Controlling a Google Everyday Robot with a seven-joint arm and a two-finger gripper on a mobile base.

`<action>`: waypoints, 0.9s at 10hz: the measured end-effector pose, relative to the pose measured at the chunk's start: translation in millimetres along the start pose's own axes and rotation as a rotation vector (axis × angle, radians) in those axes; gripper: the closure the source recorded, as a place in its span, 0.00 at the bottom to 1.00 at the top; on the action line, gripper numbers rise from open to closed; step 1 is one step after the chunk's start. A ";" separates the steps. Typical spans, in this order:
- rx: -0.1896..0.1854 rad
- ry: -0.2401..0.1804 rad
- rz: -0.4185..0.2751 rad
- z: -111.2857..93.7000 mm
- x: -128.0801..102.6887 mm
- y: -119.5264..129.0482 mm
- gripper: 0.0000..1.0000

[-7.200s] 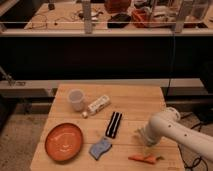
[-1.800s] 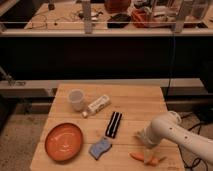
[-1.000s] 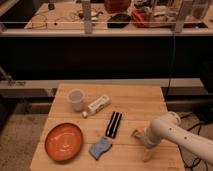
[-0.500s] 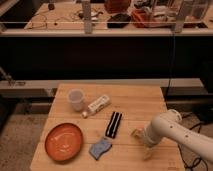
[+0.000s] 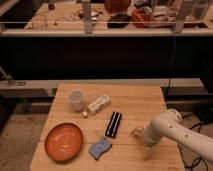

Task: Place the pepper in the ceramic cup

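Tool (image 5: 146, 146) on your white robot arm (image 5: 172, 131) is down low at the front right of the light wooden surface (image 5: 140, 100), pointing at the boards near the front edge. The tool is spread wide, not pinching anything.

Small slender orange pepper: you can't pick it out here. Tool and wrist cover the front-right patch, so no telling if it lies under the tool, between its open fingers, or just beside it.

Small plain white round ceramic cup (image 5: 76, 98) stands upright at the back left of the surface, mouth up. It is well apart from the tool, with the other items between them.

White tube-shaped bottle (image 5: 98, 105) lies on its side just right of the cup, angled, its cap end toward the front left. It is near the cup; contact unclear.

Black flat oblong object (image 5: 114, 124) lies mid-surface, between the bottle and the tool, with its long axis roughly front to back and slightly tilted.

Round orange plate (image 5: 64, 141) sits at the front left, in front of the cup.

Blue sponge-like pad (image 5: 100, 146) lies just right of the plate, in front of the black object, near the front edge.

Your arm comes in from the right, its far end past the surface's right edge. Behind the surface, up top, you have a cluttered wooden bench (image 5: 60, 12).
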 end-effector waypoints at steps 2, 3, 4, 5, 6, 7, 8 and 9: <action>0.001 0.000 -0.005 0.7 -0.2 -0.8 0.23; 0.004 0.000 -0.011 -2.5 -1.3 -3.2 0.31; 0.006 0.001 -0.013 -5.7 -2.1 -4.4 0.39; 0.003 0.003 -0.012 -5.9 -1.6 -3.7 0.41; 0.003 0.004 -0.012 -5.3 -1.0 -3.2 0.37; 0.003 0.005 -0.015 -5.0 -1.3 -3.6 0.31; 0.005 0.006 -0.022 -8.6 -2.2 -6.1 0.31; 0.007 0.007 -0.029 -14.1 -3.5 -8.6 0.34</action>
